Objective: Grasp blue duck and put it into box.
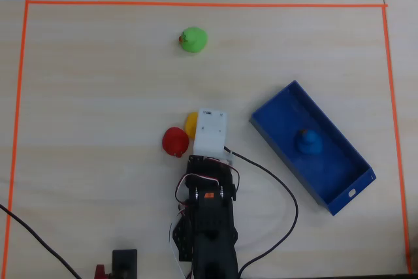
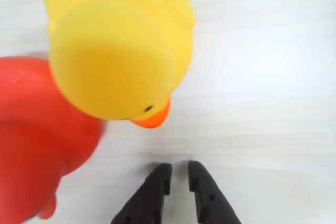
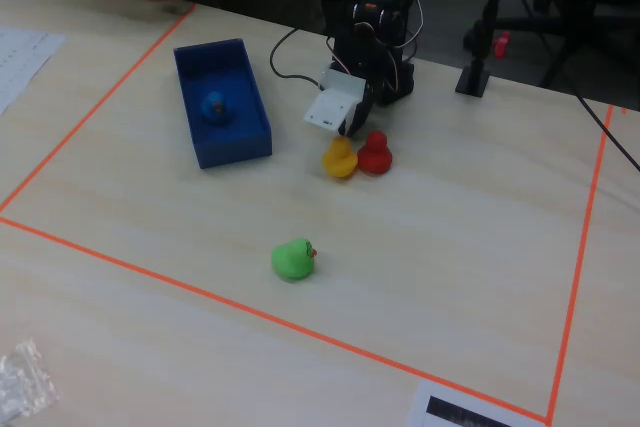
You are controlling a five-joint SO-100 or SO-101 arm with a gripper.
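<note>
The blue duck [image 1: 307,142] [image 3: 214,106] sits upright inside the box [image 1: 292,167] [image 3: 235,147], a royal-blue tray with low walls, at the right in the overhead view. My gripper [image 2: 178,169] [image 3: 352,130] is well away from it, low over the table just beside a yellow duck [image 2: 115,51]. Its two black fingertips [image 2: 161,174] stand almost together with only a thin slit and bare table between them, holding nothing. In the overhead view a white wrist block [image 1: 211,132] hides the jaws.
The yellow duck [image 1: 191,122] [image 3: 340,157] and a red duck [image 1: 174,142] [image 2: 37,129] [image 3: 376,153] touch, to the left of the jaws. A green duck [image 1: 193,39] [image 3: 293,259] stands alone farther out. Orange tape [image 1: 196,4] frames the table. A black cable [image 1: 287,194] loops beside the arm base.
</note>
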